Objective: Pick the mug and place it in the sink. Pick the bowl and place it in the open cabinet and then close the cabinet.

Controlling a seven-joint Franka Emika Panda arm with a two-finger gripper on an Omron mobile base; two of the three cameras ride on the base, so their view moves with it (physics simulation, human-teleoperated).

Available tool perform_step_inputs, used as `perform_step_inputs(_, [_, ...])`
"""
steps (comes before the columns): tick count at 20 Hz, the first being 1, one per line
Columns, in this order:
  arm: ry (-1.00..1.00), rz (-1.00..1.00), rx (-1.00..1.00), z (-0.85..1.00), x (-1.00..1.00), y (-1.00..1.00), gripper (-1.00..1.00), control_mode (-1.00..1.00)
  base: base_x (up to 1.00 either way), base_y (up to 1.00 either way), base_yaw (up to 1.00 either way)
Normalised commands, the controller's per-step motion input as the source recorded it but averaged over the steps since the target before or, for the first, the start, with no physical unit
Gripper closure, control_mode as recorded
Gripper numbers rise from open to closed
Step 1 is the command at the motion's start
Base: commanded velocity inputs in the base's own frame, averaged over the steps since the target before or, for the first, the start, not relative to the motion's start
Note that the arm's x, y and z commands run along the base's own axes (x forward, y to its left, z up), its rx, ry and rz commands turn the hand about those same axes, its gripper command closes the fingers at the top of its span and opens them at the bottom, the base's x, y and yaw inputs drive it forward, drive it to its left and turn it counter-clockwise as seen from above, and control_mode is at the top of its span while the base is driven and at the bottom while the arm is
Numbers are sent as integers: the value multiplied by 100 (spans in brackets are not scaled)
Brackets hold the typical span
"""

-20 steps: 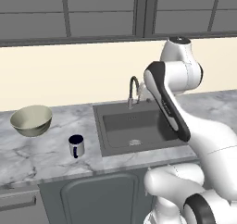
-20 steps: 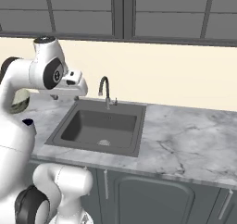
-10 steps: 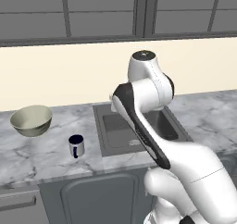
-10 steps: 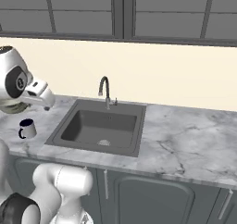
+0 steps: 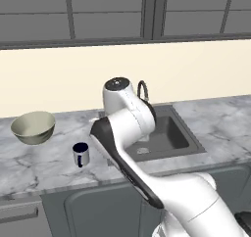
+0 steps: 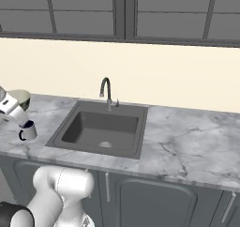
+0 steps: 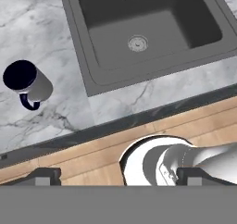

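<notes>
The small silvery-grey mug (image 5: 81, 154) with its navy inside stands upright on the marble counter, left of the sink (image 5: 169, 133). It also sits at the left edge of the right base view as the mug (image 6: 28, 131). The pale olive bowl (image 5: 33, 127) rests further left and back. In the hand view my gripper (image 7: 119, 177) is open, its fingertips (image 7: 44, 177) wide apart with nothing between them. It looks down from high over the counter's front edge. There the mug (image 7: 28, 82) lies upper left and the sink (image 7: 143, 28) top centre. The open cabinet is out of view.
A curved faucet (image 6: 107, 91) rises behind the basin, and the drain (image 7: 138, 43) sits mid-basin. Dark upper wall cabinets (image 5: 108, 15) with shut doors run along the top. Marble counter (image 6: 187, 146) stretches right of the sink. Wooden floor (image 7: 92, 158) lies below the counter edge.
The arm has swung left from over the sink toward the mug's side of the counter. The gripper stays open. Mug and bowl have not moved.
</notes>
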Motion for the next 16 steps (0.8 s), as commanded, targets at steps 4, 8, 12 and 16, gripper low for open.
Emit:
perform_step_inputs(4, [5, -2, 0, -60, 1, 65, -100, -100, 0, 0, 0])
perform_step_inputs(8, [1, 0, 2, -75, 16, 46, -100, -100, 0, 0, 0])
perform_step_inputs(12, [-4, 4, 0, -54, 37, 44, -100, -100, 0, 0, 0])
perform_step_inputs(16, [-4, 12, 0, -35, 63, 39, -100, -100, 0, 0, 0])
